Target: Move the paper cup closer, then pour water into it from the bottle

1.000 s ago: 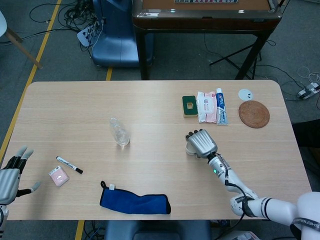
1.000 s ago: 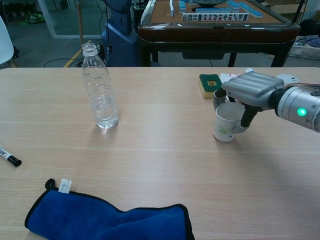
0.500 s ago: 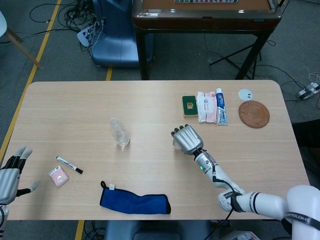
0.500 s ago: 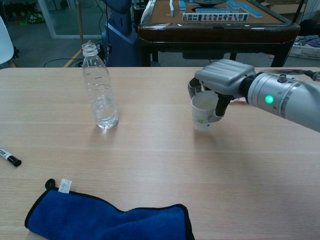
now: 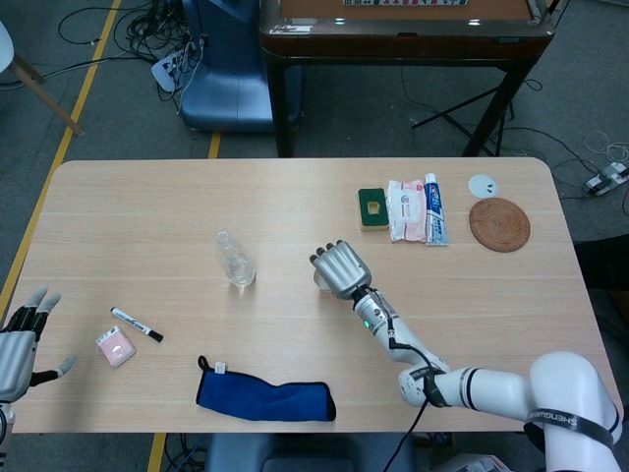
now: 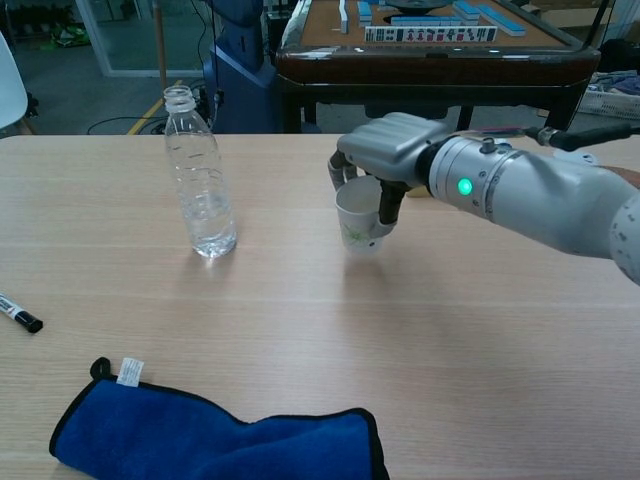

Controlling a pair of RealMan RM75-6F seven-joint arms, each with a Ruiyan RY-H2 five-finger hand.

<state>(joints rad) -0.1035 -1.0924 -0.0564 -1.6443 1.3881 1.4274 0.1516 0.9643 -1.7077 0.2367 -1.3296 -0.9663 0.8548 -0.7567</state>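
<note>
Bottle (image 6: pixel 201 176) stands left of cup (image 6: pixel 358 219) gripped by right hand (image 6: pixel 385 160).

Light wood table (image 5: pixel 295 197) under my hands, rounded corners, even overhead light, soft shadows. Floor (image 5: pixel 118 108) is grey and scuffed. Yellow tape line (image 5: pixel 61 147) runs diagonally on it, just beyond my left hand. Beyond my right hand, past the far table edge: dark-framed mahjong table (image 6: pixel 440 50) with tiles on top. Blue machine base (image 5: pixel 224 69) sits just left of it, cable tangle (image 5: pixel 157 39) and power strip beside that. More cables (image 5: pixel 600 167) on the floor far right. Glass partition (image 6: pixel 120 35) at back left in chest view.
</note>
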